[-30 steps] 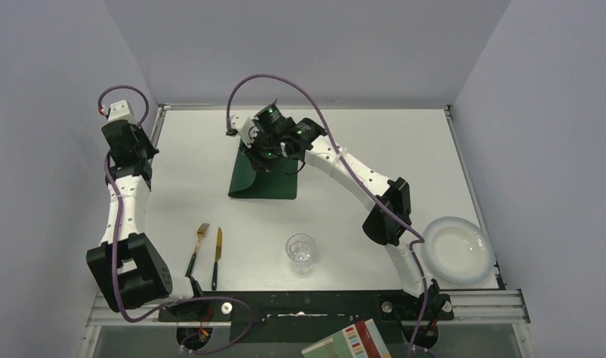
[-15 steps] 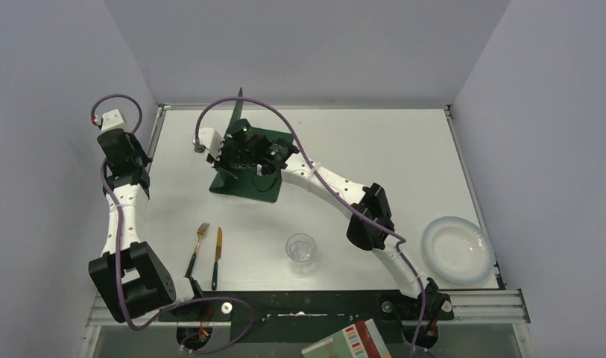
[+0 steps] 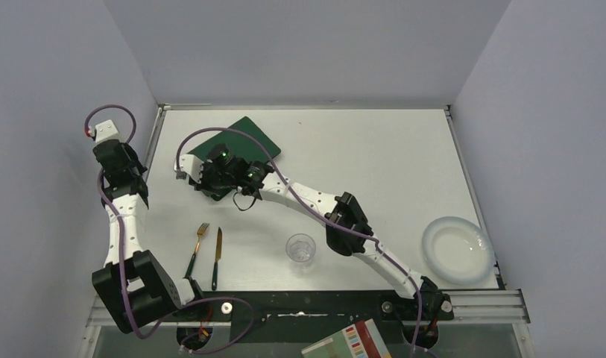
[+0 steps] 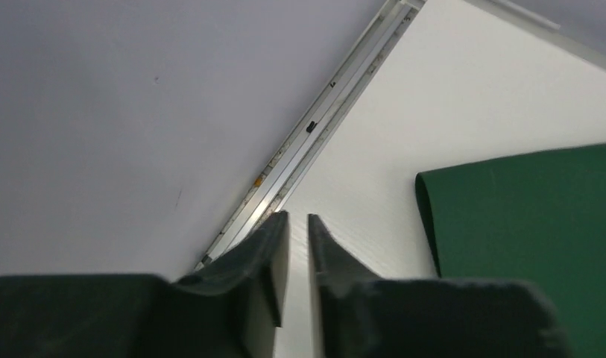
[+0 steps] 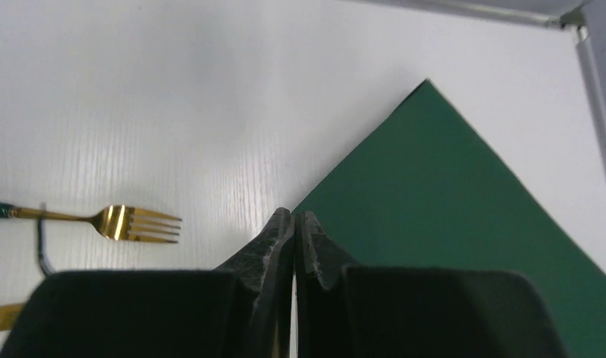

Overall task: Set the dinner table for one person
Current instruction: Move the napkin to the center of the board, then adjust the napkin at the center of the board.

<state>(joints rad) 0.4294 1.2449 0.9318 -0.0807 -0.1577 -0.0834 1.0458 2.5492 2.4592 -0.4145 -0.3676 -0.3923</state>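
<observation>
The dinner table (image 3: 374, 164) is a large white top with a thin metal rim. A dark green placemat (image 3: 244, 138), its near corner held up, lies at its back left, turned at an angle. My right gripper (image 3: 204, 180) (image 5: 294, 215) reaches over to the mat's near corner and is shut on its edge (image 5: 434, 194). A gold fork (image 3: 198, 245) (image 5: 132, 222) and a gold knife (image 3: 217, 256) lie side by side near the front left. My left gripper (image 4: 298, 216) hangs by the left rim (image 4: 307, 142), shut and holding nothing, with the placemat (image 4: 523, 224) to its right.
A clear drinking glass (image 3: 300, 249) stands front centre, just beside the right arm's elbow. A white plate (image 3: 458, 250) sits at the front right corner. A colourful booklet (image 3: 348, 341) lies below the front rail. Grey walls close in on three sides.
The right arm has swung left and toward the front, dragging the placemat with it; the mat was bent up before and is still partly lifted. The left arm has drawn back slightly to the left.
</observation>
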